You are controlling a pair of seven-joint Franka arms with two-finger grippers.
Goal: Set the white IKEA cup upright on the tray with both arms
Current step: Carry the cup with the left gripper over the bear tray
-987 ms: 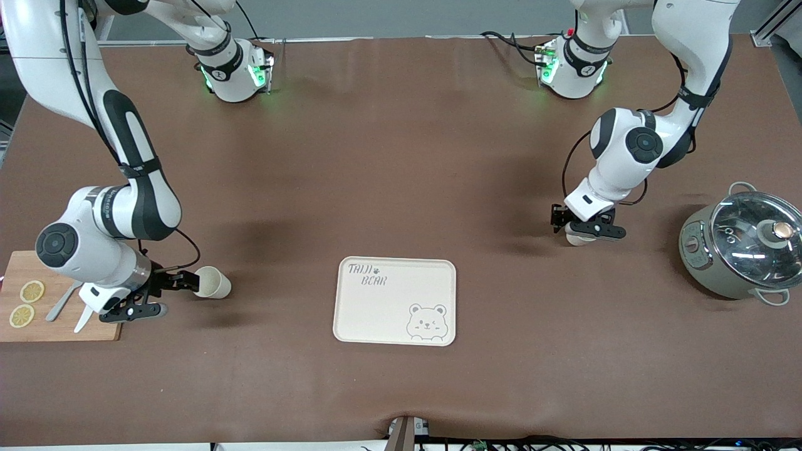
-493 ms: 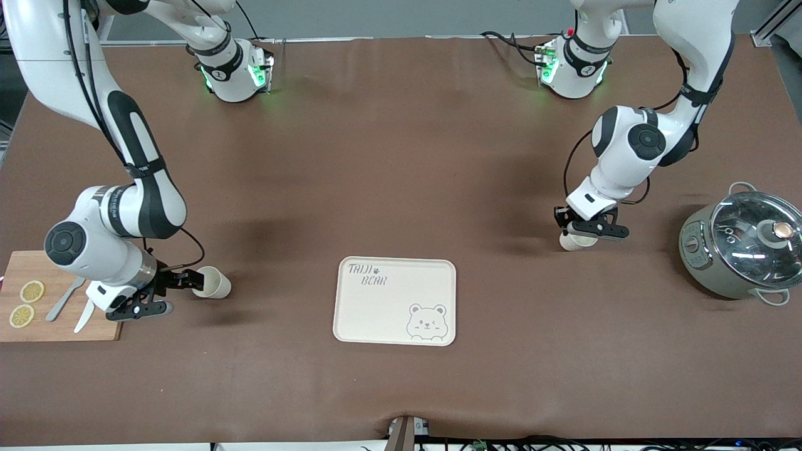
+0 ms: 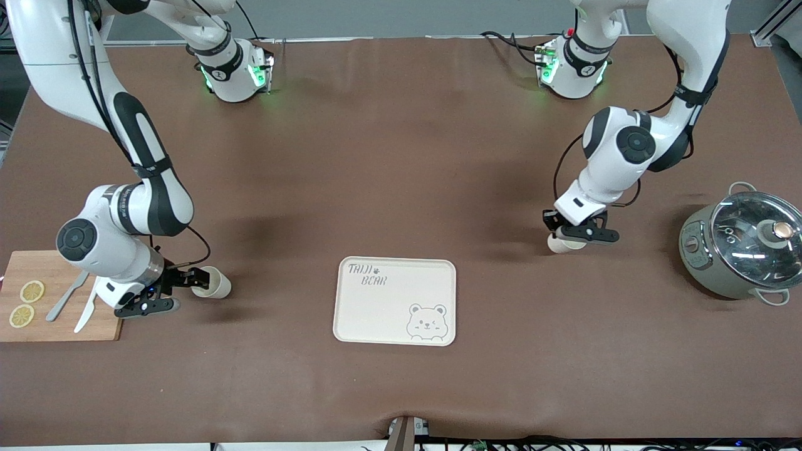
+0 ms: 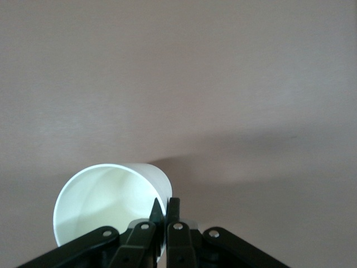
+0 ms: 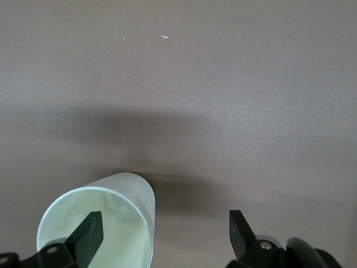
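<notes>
Presently, the right gripper (image 3: 182,289) is spread wide, one finger inside the lying cup (image 3: 211,282) beside the cutting board (image 3: 59,326); closing off-centre could roll it. The tray (image 3: 395,300) is bare. The left gripper (image 3: 575,230) is pinched on the rim of a second cup (image 3: 559,243), well apart from the tray; so thin a grip may let it slip.

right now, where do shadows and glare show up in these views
Front view: glare on the pot's glass lid, soft shadows on the table. Left wrist view: the cup in the left claw throws a shadow on the table. Right wrist view: a dark band by the other cup.
</notes>
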